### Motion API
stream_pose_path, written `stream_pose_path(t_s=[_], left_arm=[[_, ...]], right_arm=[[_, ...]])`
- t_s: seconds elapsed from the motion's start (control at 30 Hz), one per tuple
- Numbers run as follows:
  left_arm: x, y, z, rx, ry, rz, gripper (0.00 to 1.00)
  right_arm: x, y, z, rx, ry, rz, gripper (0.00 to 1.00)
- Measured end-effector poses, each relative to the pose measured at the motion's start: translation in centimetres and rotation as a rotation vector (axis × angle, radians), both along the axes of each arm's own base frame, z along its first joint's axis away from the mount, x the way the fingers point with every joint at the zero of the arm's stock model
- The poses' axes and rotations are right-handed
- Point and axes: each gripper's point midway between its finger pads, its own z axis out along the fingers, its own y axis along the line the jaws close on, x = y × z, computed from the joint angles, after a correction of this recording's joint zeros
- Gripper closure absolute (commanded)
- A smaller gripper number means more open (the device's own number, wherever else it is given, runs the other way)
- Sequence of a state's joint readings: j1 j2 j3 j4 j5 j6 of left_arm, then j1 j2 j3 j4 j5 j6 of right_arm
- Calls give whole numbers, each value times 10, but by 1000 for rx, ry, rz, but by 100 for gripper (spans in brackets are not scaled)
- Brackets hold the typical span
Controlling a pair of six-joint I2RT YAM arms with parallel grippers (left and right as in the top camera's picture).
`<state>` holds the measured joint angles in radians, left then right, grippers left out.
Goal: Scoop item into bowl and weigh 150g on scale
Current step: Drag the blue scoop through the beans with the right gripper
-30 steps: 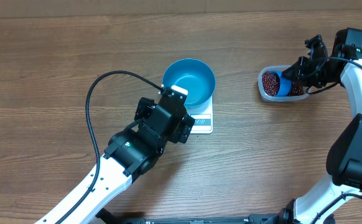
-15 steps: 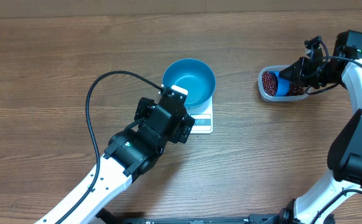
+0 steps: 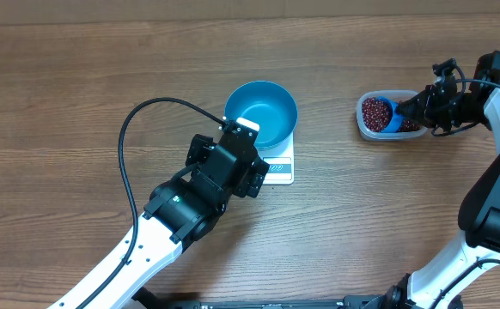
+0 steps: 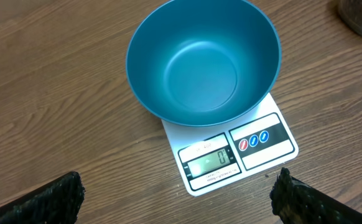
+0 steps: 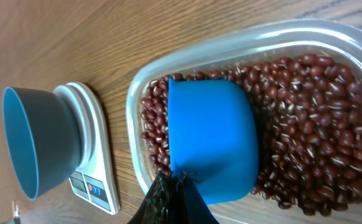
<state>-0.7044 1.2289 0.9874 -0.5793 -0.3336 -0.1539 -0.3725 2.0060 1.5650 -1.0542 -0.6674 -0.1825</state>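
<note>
Beans (image 5: pixel 305 118), glossy red-brown ovals, fill a clear tub (image 5: pixel 133 118); right gripper (image 5: pixel 175 186) clenches the smooth blue scoop (image 5: pixel 212 143), left gripper (image 4: pixel 180 202) hovers spread near scale (image 4: pixel 262 149).

Bowl mouth: the bowl (image 3: pixel 261 112) sat on the scale (image 3: pixel 282 166) with nothing over its rim; the way in from above was free.
Bowl, 7 o'clock: the left tool (image 4: pixel 178 202), jaws wide apart, and its arm blocked that side.
Bowl, 9 o'clock: a black cable (image 3: pixel 130 129) looped across the surface (image 3: pixel 78 77).
Bowl, 3 o'clock: bare surface ran to the tub (image 3: pixel 363 127).
Tub: the scoop (image 5: pixel 212 143), clamped in the right tool (image 5: pixel 175 199), covered the middle of the beans (image 5: pixel 305 124).
</note>
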Motion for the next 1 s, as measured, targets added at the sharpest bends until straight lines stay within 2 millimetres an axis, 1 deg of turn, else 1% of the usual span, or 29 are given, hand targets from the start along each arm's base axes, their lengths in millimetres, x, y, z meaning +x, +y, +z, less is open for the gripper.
stream_pose_path(t_s=[0.37, 0.77, 1.0], left_arm=[[0, 0, 0, 0, 0, 0, 0], [0, 0, 0, 0, 0, 0, 0], [0, 0, 0, 0, 0, 0, 0]], right_arm=[[-3, -5, -4, -26, 18, -5, 96], [-6, -29, -7, -8, 23, -66, 96], [-7, -29, -6, 12, 17, -63, 96]])
